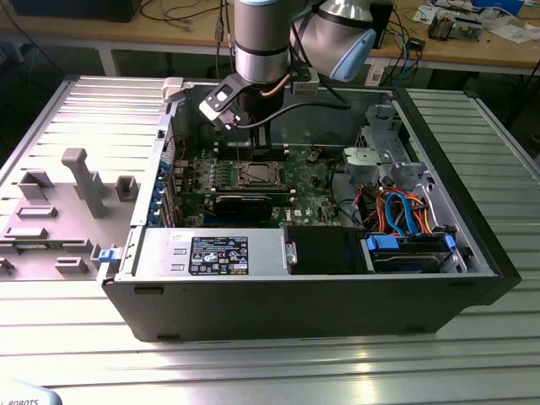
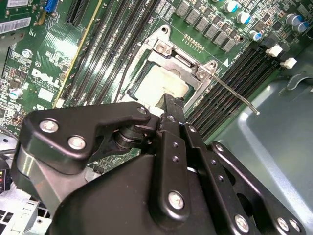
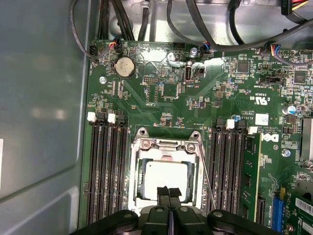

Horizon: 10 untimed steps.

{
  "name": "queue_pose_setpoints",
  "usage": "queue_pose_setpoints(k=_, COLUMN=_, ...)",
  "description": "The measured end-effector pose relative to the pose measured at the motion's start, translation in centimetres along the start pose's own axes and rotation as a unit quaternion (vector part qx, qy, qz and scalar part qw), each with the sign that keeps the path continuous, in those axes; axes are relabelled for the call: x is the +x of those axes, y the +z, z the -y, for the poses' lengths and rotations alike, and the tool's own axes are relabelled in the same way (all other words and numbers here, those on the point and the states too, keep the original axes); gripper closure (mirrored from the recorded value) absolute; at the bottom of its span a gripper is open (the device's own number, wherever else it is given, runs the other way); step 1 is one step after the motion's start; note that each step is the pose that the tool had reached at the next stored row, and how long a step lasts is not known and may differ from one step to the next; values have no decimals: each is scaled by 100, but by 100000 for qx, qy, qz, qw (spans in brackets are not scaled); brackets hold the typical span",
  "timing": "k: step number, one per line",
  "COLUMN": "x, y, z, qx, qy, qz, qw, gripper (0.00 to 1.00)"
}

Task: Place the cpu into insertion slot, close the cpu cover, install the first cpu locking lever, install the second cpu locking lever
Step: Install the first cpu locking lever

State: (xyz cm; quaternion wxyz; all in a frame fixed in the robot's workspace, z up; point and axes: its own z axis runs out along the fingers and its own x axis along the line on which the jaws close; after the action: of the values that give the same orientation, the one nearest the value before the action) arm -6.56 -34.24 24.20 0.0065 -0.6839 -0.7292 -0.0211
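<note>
The cpu (image 3: pixel 164 175) lies flat in the socket on the green motherboard (image 3: pixel 161 93), its pale metal top also seen in the second wrist view (image 2: pixel 160 82). The cpu cover (image 3: pixel 165 145) lies down around it as a silvery frame (image 2: pixel 172 53). One thin locking lever (image 2: pixel 235 96) sticks out sideways from the socket over the memory slots, unlatched. My gripper (image 3: pixel 169 192) is shut, its black fingertips pressed together with nothing between them, just above the cpu's near edge. In the exterior view the gripper (image 1: pixel 253 156) hangs straight over the socket (image 1: pixel 257 175).
Black memory slots (image 3: pixel 105 171) flank the socket on both sides. Cables (image 3: pixel 195 24) run along the board's far edge. The open computer case (image 1: pixel 472 228) holds a drive cage with blue and orange cables (image 1: pixel 405 215). A grey fixture tray (image 1: pixel 59 202) sits on the exterior view's left.
</note>
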Motion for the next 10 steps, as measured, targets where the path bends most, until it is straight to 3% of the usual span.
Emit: queue_pose_setpoints(k=10, x=3, y=-72, z=-2, qx=3, qy=1, qz=1, qw=100000, gripper=89)
